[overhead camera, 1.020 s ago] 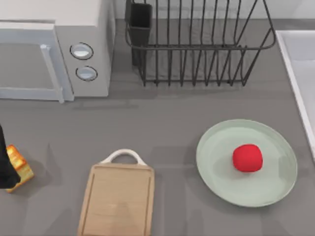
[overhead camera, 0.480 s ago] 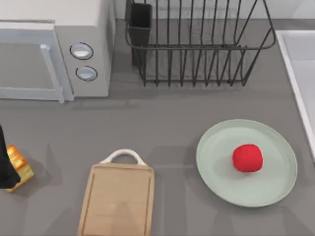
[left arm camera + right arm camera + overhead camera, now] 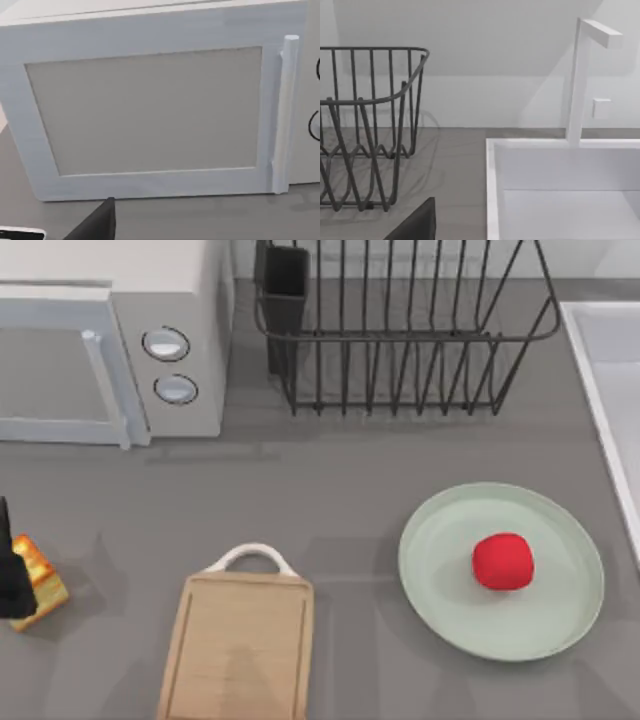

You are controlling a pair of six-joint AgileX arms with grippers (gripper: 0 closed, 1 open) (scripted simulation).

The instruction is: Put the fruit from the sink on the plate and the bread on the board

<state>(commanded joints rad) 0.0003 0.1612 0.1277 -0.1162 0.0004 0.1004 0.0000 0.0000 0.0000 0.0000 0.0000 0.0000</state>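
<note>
Grey tabletop (image 3: 330,510) in a rendered kitchen, pale wall behind. Left gripper (image 3: 12,580) sits at the table's far left edge, dark, right against one small bread cube with a golden-orange toasted top and pale yellow sides (image 3: 38,580); cannot tell whether its fingers are open or closed on it. The bread rests on the table, left of the board and apart from it. One rectangular light wooden cutting board with a white loop handle (image 3: 238,650) lies at bottom centre, bare. One large round pale mint-green plate (image 3: 440,540) lies to the right, holding one small round bright red fruit (image 3: 502,561) near its middle. One pale white-grey sink basin (image 3: 605,370) runs along the right edge; the right wrist view shows its rim (image 3: 492,190) and one white faucet (image 3: 580,85). One dark wire dish rack (image 3: 400,330) stands at the back centre, one white microwave (image 3: 110,340) at the back left, with two round knobs (image 3: 166,344). The left wrist view faces the microwave door (image 3: 145,110).
</note>
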